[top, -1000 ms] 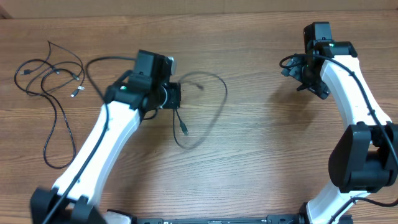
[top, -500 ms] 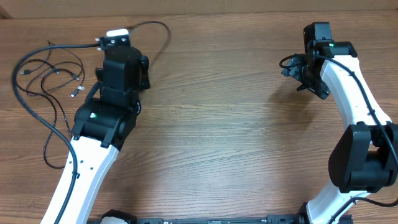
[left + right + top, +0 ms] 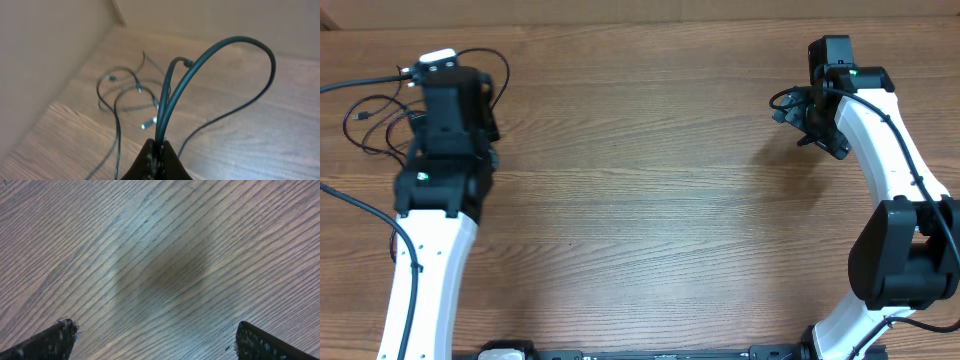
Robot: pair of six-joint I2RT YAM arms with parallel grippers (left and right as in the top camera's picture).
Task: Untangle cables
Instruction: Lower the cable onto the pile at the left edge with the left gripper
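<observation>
Gathering step: left gripper (image 3: 159, 149) pinching 1 looped cable (image 3: 240, 39) near the loose cables (image 3: 146, 124), right gripper (image 3: 152, 337) spread and empty; next, likely, laying the loop down with the others.

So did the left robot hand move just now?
Yes. The left gripper, shut on a cable, swung left and to the far side of the table, ending by the loose cables; the right gripper stayed put.

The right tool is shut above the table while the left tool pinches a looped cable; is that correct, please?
Not quite: the right wrist view shows the right tool wide open above the table. The left tool does pinch a looped cable.
</observation>
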